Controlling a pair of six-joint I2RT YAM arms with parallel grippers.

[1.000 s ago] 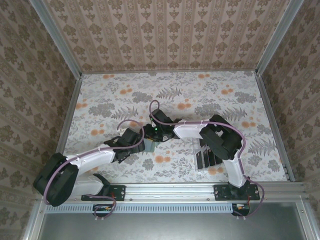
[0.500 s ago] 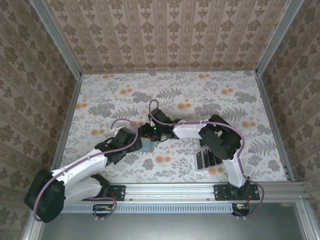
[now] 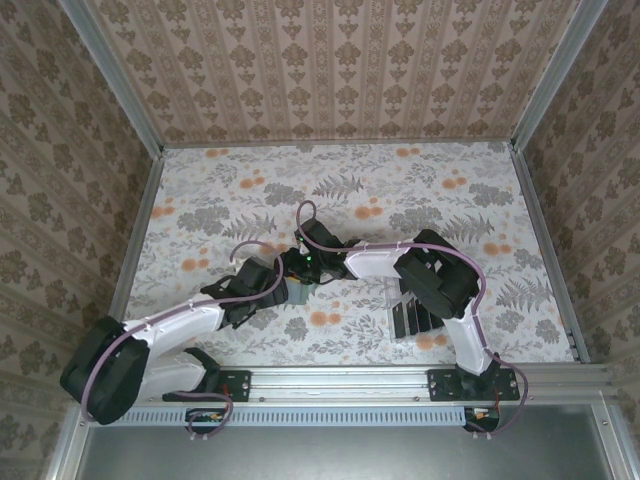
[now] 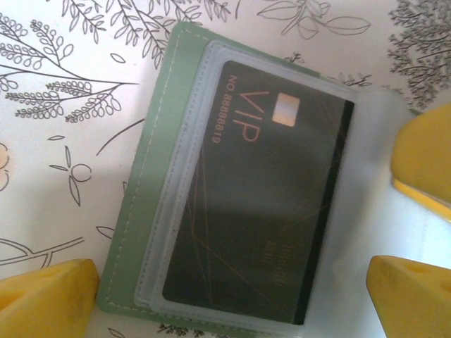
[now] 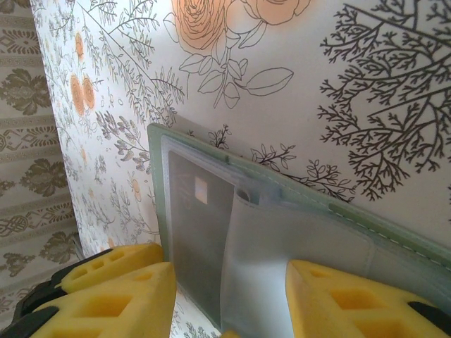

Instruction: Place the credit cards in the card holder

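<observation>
Nearest the arm bases, by the table's [image 3: 400, 200] near edge on the right arm's side, a clear rack [image 3: 393, 295] stands with the spare credit cards [image 3: 412, 320] upright in its slots. It is tucked just beside the right arm's bent elbow. Well to its left, mid-table, the card holder [image 4: 151, 162] lies open and flat, and one black card [image 4: 261, 204] looks fully seated under its clear sleeve [image 4: 180, 211]. The left gripper [image 4: 229, 299] hovers directly over it with jaws wide, straddling the wallet's short width, so the card's long axis runs across the closing line. The right gripper [image 5: 229, 278] comes at the wallet low from the far side, its jaws partly apart with a loose sleeve leaf in the gap, not clamped on it. The next card probably comes from the rack, which lies rightward and nearer than both claws. The right arm is folded back over that spot, while the left stretches diagonally to the centre.
</observation>
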